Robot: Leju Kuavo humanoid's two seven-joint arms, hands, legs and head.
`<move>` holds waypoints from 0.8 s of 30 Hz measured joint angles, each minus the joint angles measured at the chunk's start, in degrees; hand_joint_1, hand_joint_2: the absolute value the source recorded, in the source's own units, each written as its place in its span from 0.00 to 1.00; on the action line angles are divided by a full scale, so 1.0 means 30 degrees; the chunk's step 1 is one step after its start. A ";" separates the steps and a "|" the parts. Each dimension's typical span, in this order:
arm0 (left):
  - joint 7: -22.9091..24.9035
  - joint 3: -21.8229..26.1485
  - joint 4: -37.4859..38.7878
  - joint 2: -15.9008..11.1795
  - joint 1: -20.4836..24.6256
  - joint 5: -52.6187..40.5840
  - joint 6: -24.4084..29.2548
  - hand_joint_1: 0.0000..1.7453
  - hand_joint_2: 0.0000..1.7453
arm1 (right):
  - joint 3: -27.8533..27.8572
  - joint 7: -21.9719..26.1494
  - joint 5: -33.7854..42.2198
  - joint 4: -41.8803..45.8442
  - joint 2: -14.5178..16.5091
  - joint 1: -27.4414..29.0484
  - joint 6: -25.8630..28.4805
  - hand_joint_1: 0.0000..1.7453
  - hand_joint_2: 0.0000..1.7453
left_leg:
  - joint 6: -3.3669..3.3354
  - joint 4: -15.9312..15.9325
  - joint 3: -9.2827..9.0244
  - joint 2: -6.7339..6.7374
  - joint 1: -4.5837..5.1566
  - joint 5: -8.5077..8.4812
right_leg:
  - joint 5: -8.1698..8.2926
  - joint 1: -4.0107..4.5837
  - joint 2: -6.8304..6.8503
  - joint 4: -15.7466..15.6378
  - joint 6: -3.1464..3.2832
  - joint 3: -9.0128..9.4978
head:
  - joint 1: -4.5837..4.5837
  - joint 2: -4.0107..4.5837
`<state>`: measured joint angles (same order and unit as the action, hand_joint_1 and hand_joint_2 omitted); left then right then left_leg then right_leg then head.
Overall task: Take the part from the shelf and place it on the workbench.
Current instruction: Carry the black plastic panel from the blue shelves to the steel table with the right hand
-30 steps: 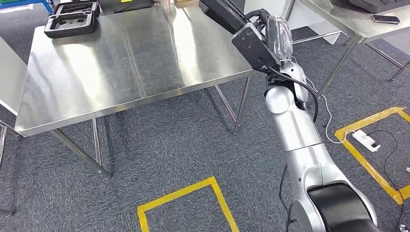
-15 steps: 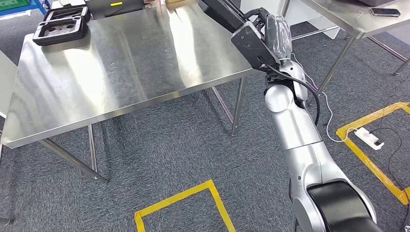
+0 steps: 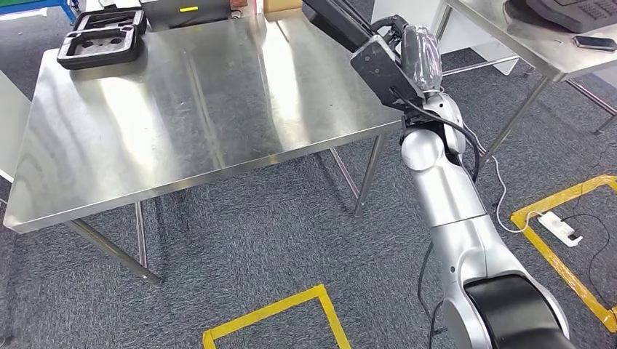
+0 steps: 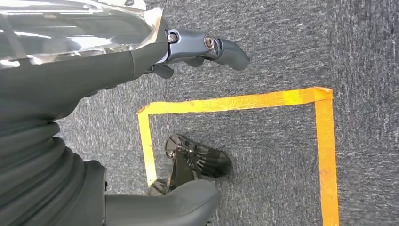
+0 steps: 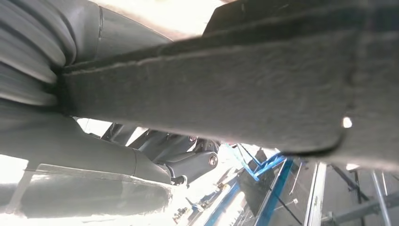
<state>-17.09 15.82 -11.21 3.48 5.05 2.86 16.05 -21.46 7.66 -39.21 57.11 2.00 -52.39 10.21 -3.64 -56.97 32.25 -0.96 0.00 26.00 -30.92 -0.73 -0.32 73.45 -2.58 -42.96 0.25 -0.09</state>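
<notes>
Clearly the carrying step is in hand: the part [image 3: 331, 16], a flat black piece with a rough, foam-like surface, is already off the shelf and is held up by the right hand [image 3: 415, 51] above the far right corner of the desk [image 3: 196, 109]. In the right wrist view the part [image 5: 226, 80] crosses close in front of the camera, with the thumb on one side of it and the darker fingers [image 5: 188, 157] on the other, so I judge that this hand is clamped on it. The part is not touching the steel top; it is in the air and tilted, with most of its length running out of the head view.

The left hand [image 4: 117, 52] hangs down toward the carpet, over a corner of yellow floor tape [image 4: 235, 101]. It holds nothing, and its fingers seem loosely apart.

At the far left corner of the desk lie two black trays [image 3: 105, 38], close one behind the other. A wide bare area of steel is between them and the right hand.

For the next move, I think the right arm must bring the part lower and more level over this bare area, well apart from the trays and not too near the edge, so that it lies flat before the fingers let it go.
</notes>
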 joint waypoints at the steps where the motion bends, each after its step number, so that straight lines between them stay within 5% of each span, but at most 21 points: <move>1: 0.0004 -0.0002 0.0000 0.0016 -0.0007 -0.0005 -0.0004 0.00 1.00 | 0.0002 -0.0007 0.0000 -0.0007 -0.0054 0.0017 -0.0005 1.00 1.00 | 0.0047 -0.0003 -0.0224 -0.0052 -0.0001 0.0173 | 0.0613 0.0000 0.0004 -0.1049 -0.0143 0.0196 | -0.0031 0.0000; 2: 0.0005 -0.0004 0.0000 0.0027 -0.0010 -0.0013 -0.0011 0.00 1.00 | 0.0004 -0.0009 0.0000 -0.0013 -0.0113 0.0015 -0.0007 1.00 1.00 | 0.0112 -0.0002 -0.0437 -0.0085 -0.0001 0.0367 | 0.1517 -0.0001 0.0019 -0.2491 -0.0305 0.0587 | -0.0069 0.0000; 4: 0.0013 -0.0006 0.0002 0.0036 0.0002 -0.0018 -0.0026 0.00 1.00 | -0.0009 -0.0007 0.0002 -0.0033 -0.0178 -0.0018 -0.0013 1.00 1.00 | 0.0291 -0.0045 -0.0795 -0.0110 0.0062 0.0794 | 0.2896 0.0061 0.0081 -0.4792 -0.0202 0.1301 | -0.0092 0.0000; 8: 0.0025 -0.0007 0.0002 0.0029 0.0022 -0.0020 -0.0069 0.00 1.00 | -0.0016 -0.0016 0.0000 -0.0042 -0.0208 -0.0080 -0.0025 1.00 1.00 | 0.0618 -0.0502 -0.0931 -0.0052 0.0109 0.1054 | 0.3144 0.0016 0.0086 -0.5482 0.0686 0.1947 | -0.0005 0.0000; 11: 0.0011 -0.0007 0.0002 0.0038 0.0038 -0.0031 -0.0124 0.00 1.00 | -0.0016 -0.0015 0.0000 -0.0036 -0.0169 -0.0174 -0.0022 1.00 1.00 | 0.0949 -0.3315 0.0853 0.0068 -0.0054 0.1429 | 0.2816 -0.0090 0.0070 -0.5593 0.1111 0.2458 | 0.0100 0.0000; 14: 0.0015 -0.0007 0.0005 0.0031 0.0003 -0.0035 -0.0133 0.00 1.00 | -0.0026 -0.0009 0.0000 -0.0069 -0.0157 -0.0127 -0.0015 1.00 1.00 | 0.1295 -0.5557 0.2999 0.0164 -0.0247 0.2661 | 0.2330 -0.0089 0.0031 -0.5592 0.1157 0.2932 | 0.0145 0.0000; 16: 0.0015 -0.0007 0.0007 0.0025 -0.0016 -0.0044 -0.0133 0.00 1.00 | -0.0027 -0.0009 -0.0002 -0.0078 -0.0169 -0.0064 -0.0004 1.00 1.00 | 0.1347 -0.4381 0.3153 0.0249 -0.0342 0.1913 | 0.1932 -0.0099 0.0014 -0.5591 0.1057 0.3437 | 0.0153 0.0000; 18: 0.0020 -0.0007 0.0007 0.0014 -0.0021 -0.0088 -0.0127 0.00 1.00 | -0.0031 -0.0004 -0.0002 -0.0086 -0.0177 -0.0054 0.0020 1.00 1.00 | 0.1213 -0.1791 0.2579 0.0308 -0.0349 -0.0260 | 0.1507 -0.0075 0.0013 -0.5586 0.0900 0.3966 | 0.0164 0.0000; 20: 0.0049 -0.0007 0.0005 -0.0004 -0.0013 -0.0144 -0.0117 0.00 1.00 | -0.0033 0.0006 0.0000 -0.0104 -0.0189 -0.0074 0.0044 1.00 1.00 | 0.0963 -0.0254 0.2145 0.0347 -0.0256 -0.1438 | 0.1155 -0.0018 -0.0014 -0.5656 0.0649 0.4304 | 0.0172 0.0000; 24: 0.0073 -0.0007 -0.0005 -0.0029 0.0043 -0.0186 -0.0089 0.00 1.00 | -0.0022 0.0009 0.0000 -0.0122 -0.0288 -0.0133 0.0075 1.00 1.00 | 0.0385 0.0107 0.1392 0.0331 -0.0144 -0.1317 | 0.0896 0.0094 -0.0030 -0.4978 0.0190 0.4402 | 0.0142 0.0000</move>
<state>-16.87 15.80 -11.23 3.39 5.18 2.30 15.78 -21.52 7.68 -39.21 56.74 1.14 -52.79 10.43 -2.48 -56.65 36.43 0.04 -0.43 22.05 -28.23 -0.45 -0.40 58.52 -2.01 -29.75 0.68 -0.09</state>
